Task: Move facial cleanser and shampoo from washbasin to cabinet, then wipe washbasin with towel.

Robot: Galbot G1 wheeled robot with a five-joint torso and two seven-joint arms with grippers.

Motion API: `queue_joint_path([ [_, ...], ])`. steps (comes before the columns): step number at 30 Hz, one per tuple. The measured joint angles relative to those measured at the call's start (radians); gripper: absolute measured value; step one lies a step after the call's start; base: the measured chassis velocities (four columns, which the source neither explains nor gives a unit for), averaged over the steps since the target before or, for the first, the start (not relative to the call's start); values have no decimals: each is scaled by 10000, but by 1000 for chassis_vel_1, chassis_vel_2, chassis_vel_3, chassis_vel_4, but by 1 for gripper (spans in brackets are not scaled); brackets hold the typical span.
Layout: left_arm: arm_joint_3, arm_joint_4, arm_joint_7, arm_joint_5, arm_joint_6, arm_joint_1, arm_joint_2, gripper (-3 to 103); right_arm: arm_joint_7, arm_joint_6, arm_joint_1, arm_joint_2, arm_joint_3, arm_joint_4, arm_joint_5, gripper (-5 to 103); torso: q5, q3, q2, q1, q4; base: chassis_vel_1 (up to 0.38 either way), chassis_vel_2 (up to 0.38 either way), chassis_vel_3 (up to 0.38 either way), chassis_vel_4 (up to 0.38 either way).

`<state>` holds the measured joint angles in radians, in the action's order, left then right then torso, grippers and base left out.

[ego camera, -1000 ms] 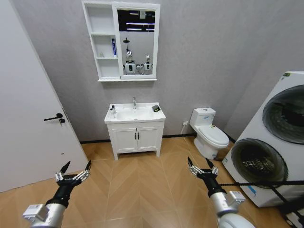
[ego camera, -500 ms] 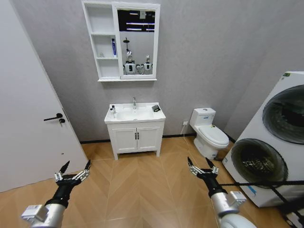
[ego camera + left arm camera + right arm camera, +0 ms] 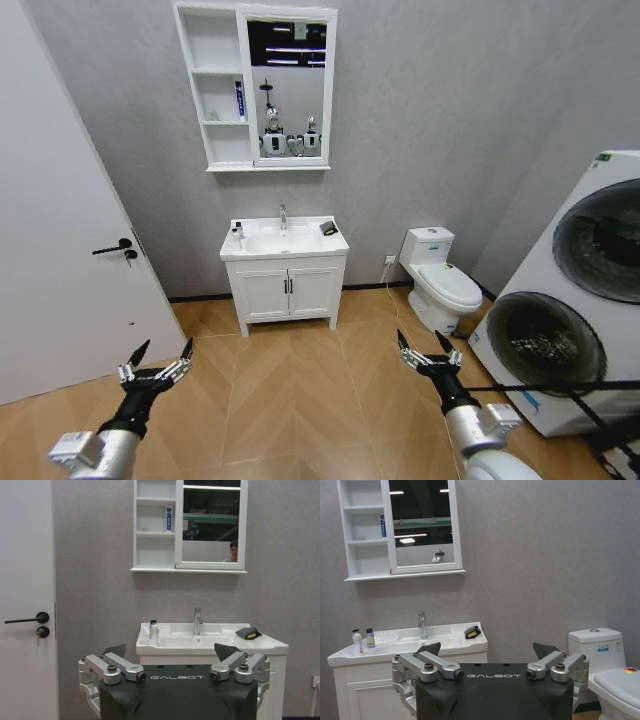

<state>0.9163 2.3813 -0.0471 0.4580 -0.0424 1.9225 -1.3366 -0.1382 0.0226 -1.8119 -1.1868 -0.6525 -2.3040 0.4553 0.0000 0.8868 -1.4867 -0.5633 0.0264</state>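
A: Location of fixtures?
B: Cabinet [image 3: 254, 88] on the wall at 12 o'clock; washbasin [image 3: 284, 240] directly below it, well apart from both arms.
A: Towel?
B: On the washbasin's rim at 3 o'clock [image 3: 329, 229].
A: Grippers?
B: Left gripper [image 3: 155, 362] at 7 o'clock, right gripper [image 3: 428, 350] at 5 o'clock; both jaws spread wide, empty.

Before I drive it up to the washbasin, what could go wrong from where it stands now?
1. The small bottles stand near the washbasin's left edge; a clumsy reach could tip them off.
2. The towel also lies close to the rim, at the right corner, easy to brush off.
3. The cabinet hangs high above the tap, so lifting may catch it. The left pincer and right pincer are open, low and far off.
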Motion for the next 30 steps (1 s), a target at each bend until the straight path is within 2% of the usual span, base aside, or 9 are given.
queue_joint_path([
  [8, -118, -38, 77, -31, 2, -23, -243, 99, 37, 10, 12, 191, 5, -12, 50, 100, 0, 0, -1, 2, 1, -111, 98, 131, -113],
  [10, -148, -68, 190, -38, 14, -46, -308, 96, 39, 6, 22, 233, 6, -13, 57, 100, 0, 0, 1, 0, 0, -183, 219, 207, -211],
  [14, -164, -76, 185, -35, 4, -2, -317, 99, 39, 6, 14, 312, 35, -4, 64, 100, 2, 0, 1, -1, -1, -191, 229, 250, -221],
  [26, -92, -69, 84, 0, 2, -28, -290, 99, 19, -33, 173, 303, 66, 14, 111, 100, 2, 2, 4, -5, 1, -250, 246, 255, -249],
  [27, -92, -64, 73, 0, 3, -23, -294, 102, 42, -32, 189, 288, 91, 22, 106, 100, -2, 3, 5, -10, -1, -186, 191, 232, -161],
  [30, -86, -35, 69, 1, 4, -18, -292, 100, 63, -32, 244, 301, 120, 53, 104, 100, 0, 3, 5, -8, -1, -176, 181, 155, -158],
])
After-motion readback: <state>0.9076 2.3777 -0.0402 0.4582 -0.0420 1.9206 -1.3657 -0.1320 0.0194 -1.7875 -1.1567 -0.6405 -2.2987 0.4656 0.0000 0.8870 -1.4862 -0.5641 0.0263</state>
